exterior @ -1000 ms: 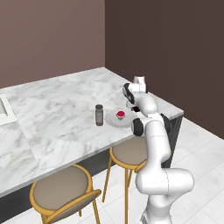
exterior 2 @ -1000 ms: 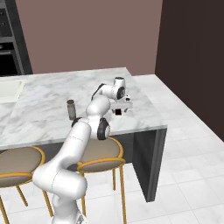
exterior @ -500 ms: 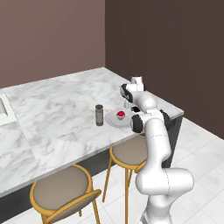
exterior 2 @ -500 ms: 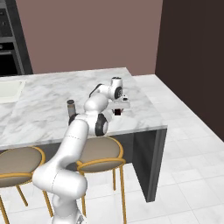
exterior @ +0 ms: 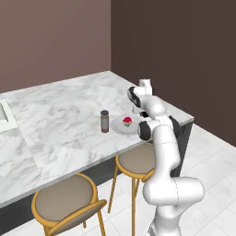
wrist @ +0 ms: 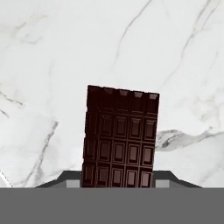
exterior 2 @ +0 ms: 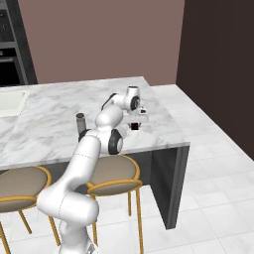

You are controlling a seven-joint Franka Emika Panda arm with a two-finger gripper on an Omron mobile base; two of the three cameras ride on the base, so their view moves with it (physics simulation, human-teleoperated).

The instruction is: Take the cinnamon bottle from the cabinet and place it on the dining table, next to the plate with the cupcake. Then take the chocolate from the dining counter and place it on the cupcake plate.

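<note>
Hand closed on chocolate, low over marble surface. Bottle upright just beside plate with 1 cupcake.

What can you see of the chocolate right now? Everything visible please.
The chocolate is a flat, dark brown rectangular bar moulded into a grid of small raised squares, glossy at the edges. In the hand view it lies lengthwise away from the camera over the white grey-veined marble top, its near end between the shut gripper fingers. Whether it rests on the marble or is just lifted cannot be told. In the right base view it is a small dark patch under the hand.
</note>
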